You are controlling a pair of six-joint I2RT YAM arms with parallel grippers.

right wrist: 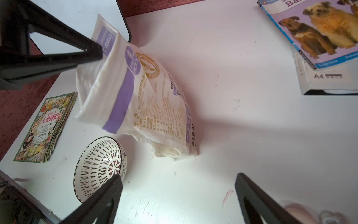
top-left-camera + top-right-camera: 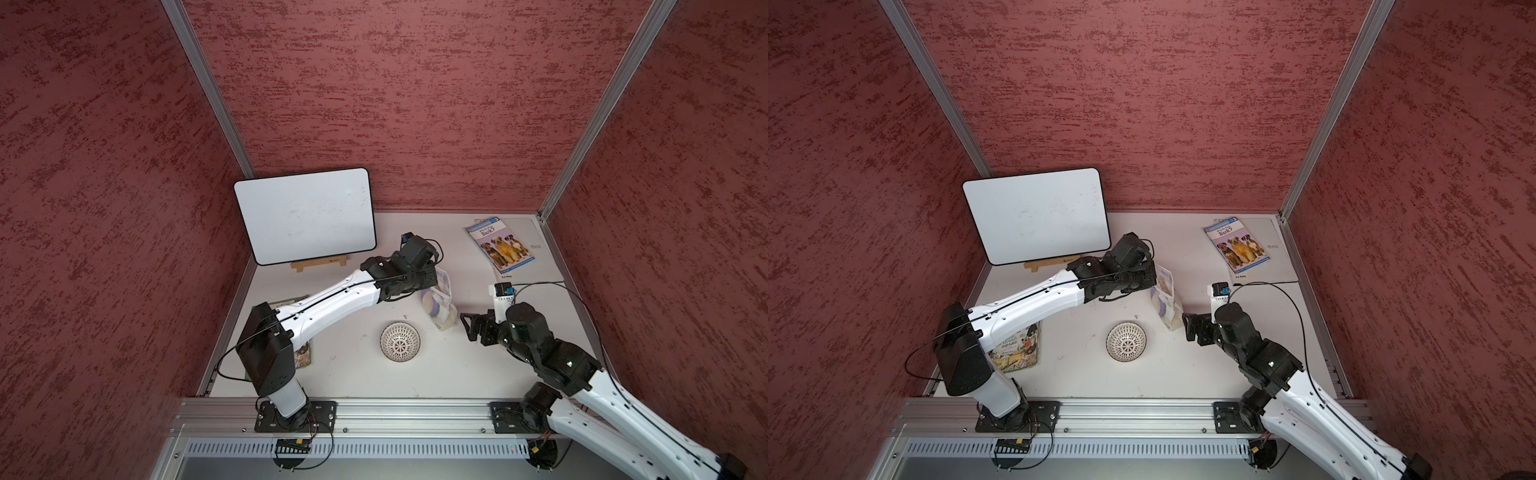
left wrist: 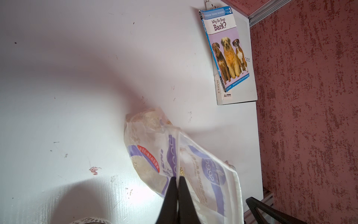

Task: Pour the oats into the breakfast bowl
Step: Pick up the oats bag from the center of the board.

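Jaws, left: left gripper [image 3: 177, 179] is clamping together on the top edge of the white stand-up plastic pouch [image 1: 151, 100] with purple print; I am seeing both black fingers pressing flat on the film.
Jaws, right: right gripper [image 1: 178, 176] is standing wide apart and holding nothing, hovering just beside the pouch's base; I am reading it as not touching.
Pouch: it is leaning over, its base resting on the white tabletop [image 2: 353, 374] and its top raised in the left gripper's pinch.
Oats: the pale beige flakes [image 3: 150, 119] are sitting low in the pouch, showing through the clear film at its base; I am finding none on the table.
Bowl: the small round white bowl [image 2: 400, 341] with dark lattice inside is sitting upright near the pouch, between the two arms; its pattern is showing bare, so I am calling it empty.
Pouch mouth: I am not able to tell whether it is open.
Progress: I am judging the grasp as made and the pouring as not begun; lifting the pouch, carrying it over the bowl and tipping it are all left.
Surroundings: a whiteboard [image 2: 305, 216] on a wooden stand and a dog picture book [image 2: 500, 245] are lying well apart from the work.
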